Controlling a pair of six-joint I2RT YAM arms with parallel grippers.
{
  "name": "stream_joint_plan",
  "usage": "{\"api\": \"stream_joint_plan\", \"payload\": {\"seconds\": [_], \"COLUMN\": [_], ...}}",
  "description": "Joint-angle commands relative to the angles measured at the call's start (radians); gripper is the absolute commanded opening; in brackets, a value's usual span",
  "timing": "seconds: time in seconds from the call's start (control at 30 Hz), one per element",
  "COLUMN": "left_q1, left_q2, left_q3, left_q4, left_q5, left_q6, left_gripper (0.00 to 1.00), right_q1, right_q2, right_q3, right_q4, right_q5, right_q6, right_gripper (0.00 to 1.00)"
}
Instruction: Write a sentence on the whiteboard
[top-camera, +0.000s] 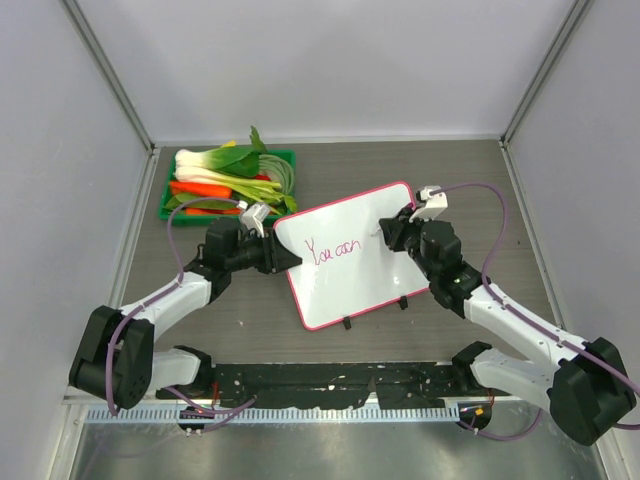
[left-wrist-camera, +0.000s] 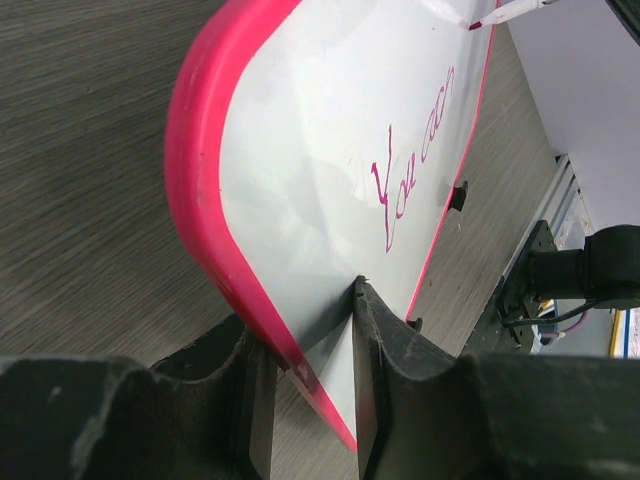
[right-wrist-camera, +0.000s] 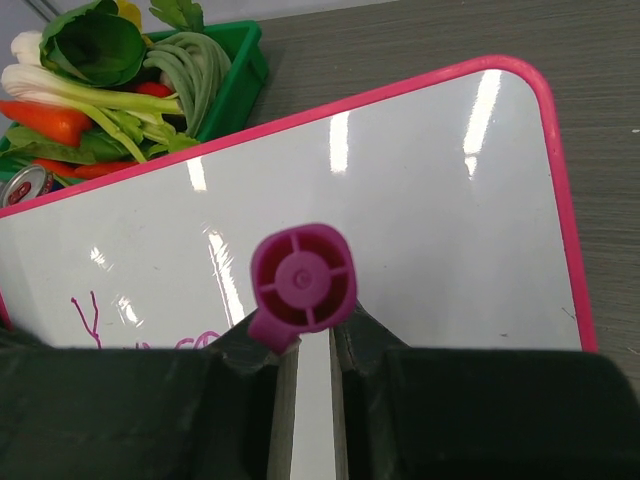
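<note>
The whiteboard (top-camera: 352, 285), glossy white with a pink-red frame, stands tilted on the table's middle. My left gripper (top-camera: 288, 258) is shut on its left edge; in the left wrist view the jaws (left-wrist-camera: 305, 325) pinch the frame and the whiteboard (left-wrist-camera: 300, 140). Pink-purple cursive, the sentence (top-camera: 332, 250), reads "You can" on the board's left half. My right gripper (top-camera: 390, 236) hangs over the board's upper right, shut on a pink marker (right-wrist-camera: 303, 277) whose end cap faces the camera. The marker's tip (left-wrist-camera: 478, 23) sits just past the last letter of the sentence (left-wrist-camera: 405, 180).
A green tray (top-camera: 286, 154) of vegetables lies at the back left, close behind the board's top-left corner; its rim (right-wrist-camera: 243, 40) also shows in the right wrist view. A small can (right-wrist-camera: 25, 185) rests beside it. Grey walls enclose the table.
</note>
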Motion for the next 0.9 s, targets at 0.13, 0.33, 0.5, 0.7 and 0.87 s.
{"api": "stream_joint_plan", "payload": {"seconds": [0.13,0.33,0.5,0.7,0.87], "left_q1": [0.012,0.01,0.012,0.012,0.012], "left_q2": [0.033,0.031,0.033,0.033,0.033], "left_q3": [-0.037,-0.037,-0.036,-0.037,-0.036], "left_q4": [-0.049,-0.049,-0.049,-0.049,-0.049], "left_q5": [-0.238,-0.238,-0.236,-0.235,-0.236], "left_q6": [0.183,0.183,0.183,0.183,0.183], "left_gripper": [0.0,0.0,0.0,0.0,0.0], "right_q1": [0.003,0.003,0.003,0.003,0.004], "right_q2": [0.005,0.025,0.027,0.014,0.002], "right_q3": [0.04,0.043,0.045,0.029,0.011], "right_q4": [0.028,0.028,0.014,-0.018,-0.039], "right_q5": [0.06,0.033,-0.004,-0.033,-0.052], "right_q6": [-0.007,-0.006,-0.003,0.001,0.011], "right_gripper": [0.0,0.01,0.01,0.01,0.01]}}
